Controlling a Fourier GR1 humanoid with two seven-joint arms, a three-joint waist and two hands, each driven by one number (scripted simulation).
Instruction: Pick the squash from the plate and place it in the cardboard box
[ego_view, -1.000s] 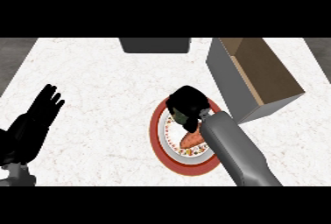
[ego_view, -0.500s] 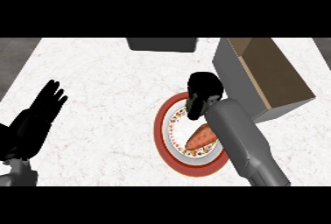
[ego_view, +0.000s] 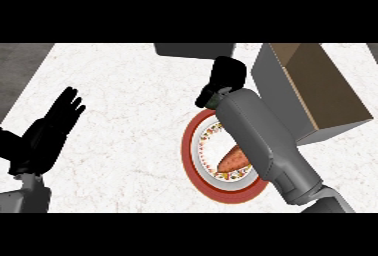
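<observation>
Orange and tapered, a sweet potato lies on the plate (ego_view: 187, 150), on the white middle inside a patterned ring and a broad red rim, with its right end hidden under the grey right forearm that crosses the plate from the lower right. The right hand (ego_view: 225, 80) is beyond the plate's far edge, over the tabletop (ego_view: 125, 100), well apart from the sweet potato. Its fingers are curled in and its thumb points down toward the plate, and the squash shows partly in its grasp. A small greenish-grey part of the squash shows between its fingers and thumb. Just right of this hand stands the box (ego_view: 325, 85), brown cardboard inside and grey on its near wall, its opening turned up toward the view; the hand is beside it, not over the opening. A dark grey block (ego_view: 196, 50) lies at the tabletop's far edge, just above the right hand. The left hand (ego_view: 44, 135) rests near the view's left edge, wide open with its fingers straight and spread, pointing up, and holds nothing. The tabletop is white with faint marbling, and a darker grey strip runs along its left side.
</observation>
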